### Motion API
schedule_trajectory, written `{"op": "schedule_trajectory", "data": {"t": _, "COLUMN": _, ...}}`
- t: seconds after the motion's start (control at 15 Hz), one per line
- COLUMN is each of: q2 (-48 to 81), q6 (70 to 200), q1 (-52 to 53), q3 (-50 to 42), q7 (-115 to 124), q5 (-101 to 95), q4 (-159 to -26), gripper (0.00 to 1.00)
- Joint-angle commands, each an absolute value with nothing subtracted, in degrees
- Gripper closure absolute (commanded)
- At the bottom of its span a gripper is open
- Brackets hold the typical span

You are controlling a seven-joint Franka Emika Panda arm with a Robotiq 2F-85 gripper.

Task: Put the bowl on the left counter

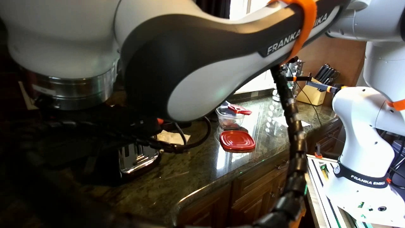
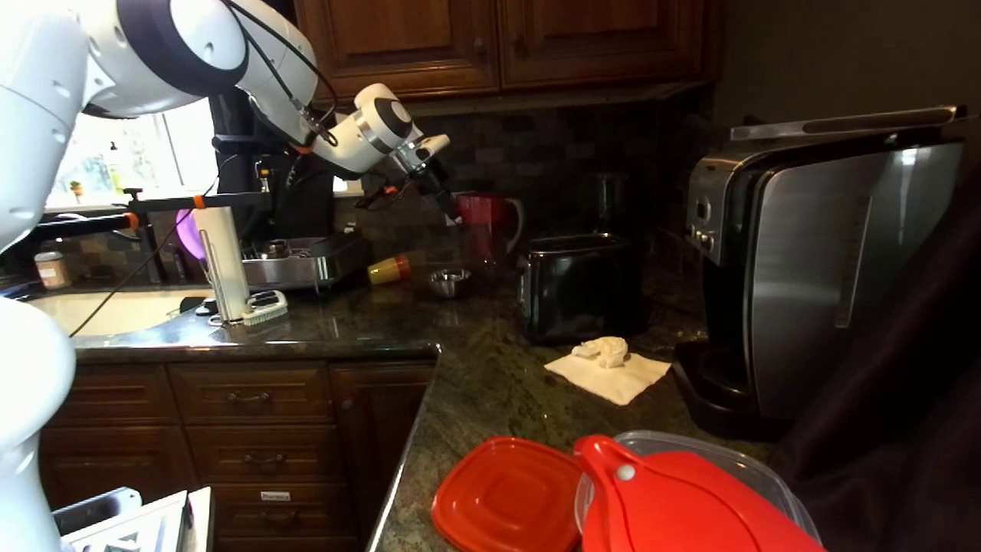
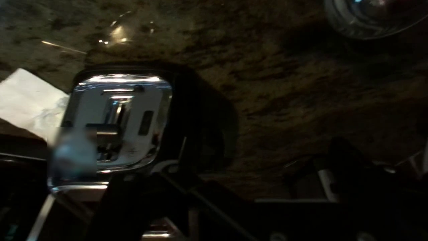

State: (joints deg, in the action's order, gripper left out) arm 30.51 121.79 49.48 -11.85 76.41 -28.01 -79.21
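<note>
The bowl (image 2: pixel 450 284), small and shiny silver, stands upright on the dark speckled counter (image 2: pixel 490 383), left of the toaster in an exterior view. In the wrist view the bowl (image 3: pixel 376 18) is cut off by the top right corner. My gripper (image 2: pixel 454 218) hangs above the bowl, clearly apart from it, tilted downward, in front of the red pitcher. In the wrist view my gripper (image 3: pixel 264 150) has its dark fingers wide apart with counter and part of the toaster between them. In an exterior view the arm and dark shadow hide the gripper and bowl, while the counter (image 1: pixel 196 171) shows.
A black and chrome toaster (image 2: pixel 579 295) stands beside the bowl; it also shows in the wrist view (image 3: pixel 122 117). A red pitcher (image 2: pixel 484 222) and a yellow cup (image 2: pixel 387 271) are close behind. A coffee machine (image 2: pixel 843 268), paper napkin (image 2: pixel 613 383) and red dish (image 2: pixel 510 491) lie nearer.
</note>
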Motion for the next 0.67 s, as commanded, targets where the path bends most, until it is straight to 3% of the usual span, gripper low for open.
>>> {"op": "schedule_trajectory", "data": {"t": 0.0, "q2": 22.33, "q6": 118.56, "q1": 54.02, "q3": -15.8, "q7": 89.72, "q5": -34.53, "q4": -91.82, "gripper": 0.0}}
{"op": "schedule_trajectory", "data": {"t": 0.13, "q2": 20.73, "q6": 115.59, "q1": 55.06, "q3": -16.19, "q7": 93.38, "q5": -36.32, "q4": -95.17, "gripper": 0.0}}
{"op": "schedule_trajectory", "data": {"t": 0.2, "q2": 24.53, "q6": 115.92, "q1": 48.56, "q3": -9.82, "q7": 89.56, "q5": -36.25, "q4": -87.95, "gripper": 0.0}}
{"op": "schedule_trajectory", "data": {"t": 0.6, "q2": 16.6, "q6": 121.27, "q1": 41.82, "q3": -3.23, "q7": 79.18, "q5": -31.84, "q4": -98.89, "gripper": 0.0}}
